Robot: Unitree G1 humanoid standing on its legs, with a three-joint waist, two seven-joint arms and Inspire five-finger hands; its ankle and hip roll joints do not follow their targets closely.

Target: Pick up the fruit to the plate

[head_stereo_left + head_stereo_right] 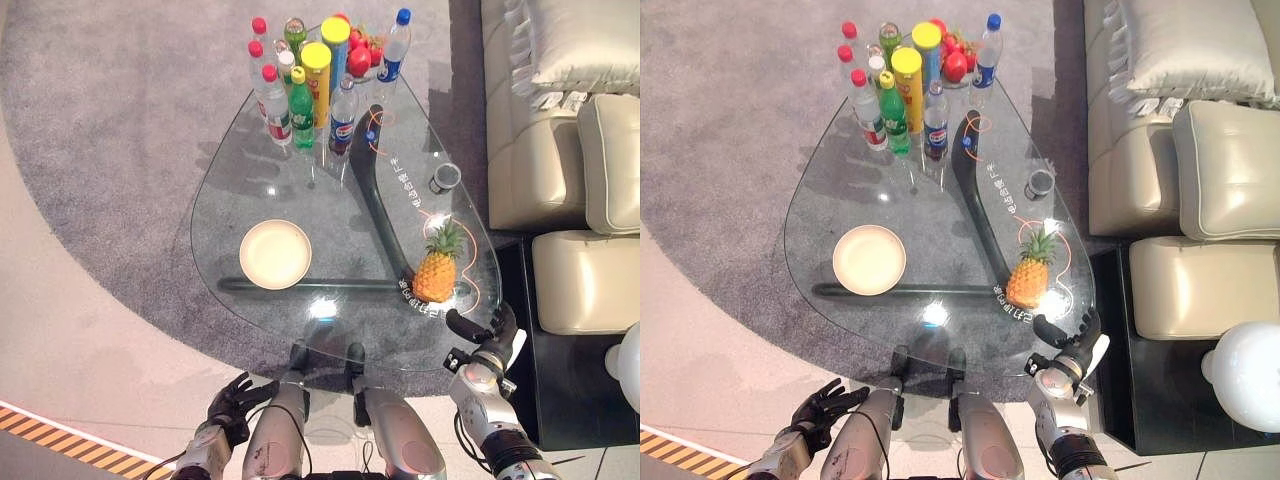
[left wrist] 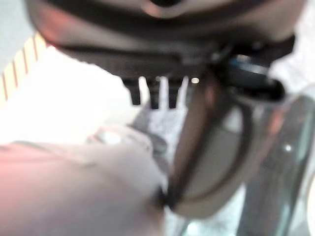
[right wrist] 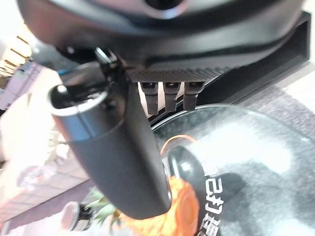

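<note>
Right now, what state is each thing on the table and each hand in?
pineapple: lying on its side on the glass table, untouched
plate: empty
bottles: upright, capped, clustered at far end
red fruit: behind the bottles
small cup: upright
right hand: open, just short of the pineapple, holding nothing
left hand: open, low, off the table

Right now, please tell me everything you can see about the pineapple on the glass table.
The pineapple is whole, with an orange-yellow scaly body and a green spiky crown. It lies on its side on the glass table, near the table's right edge and close to the robot's side, over orange markings on the glass. Nothing holds it. The right hand hovers just short of it, open, not touching. The empty cream plate sits apart, to its left.
</note>
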